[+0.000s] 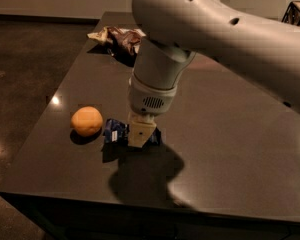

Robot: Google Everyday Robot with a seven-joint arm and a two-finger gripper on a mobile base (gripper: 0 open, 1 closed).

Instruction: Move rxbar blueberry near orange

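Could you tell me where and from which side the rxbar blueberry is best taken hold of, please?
Grip the rxbar blueberry across its narrow middle, coming straight down from above: it is held flat in the end effector, so its thin edges probably offer little hold. The end effector sits over that middle, near the orange.

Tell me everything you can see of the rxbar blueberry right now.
The rxbar blueberry is a small flat bar in a shiny dark blue wrapper with pale lettering. It is held roughly level, low at the dark table, close beside the orange; contact with either cannot be told. The pincer stands over its middle, hiding that part, so only its two ends show.
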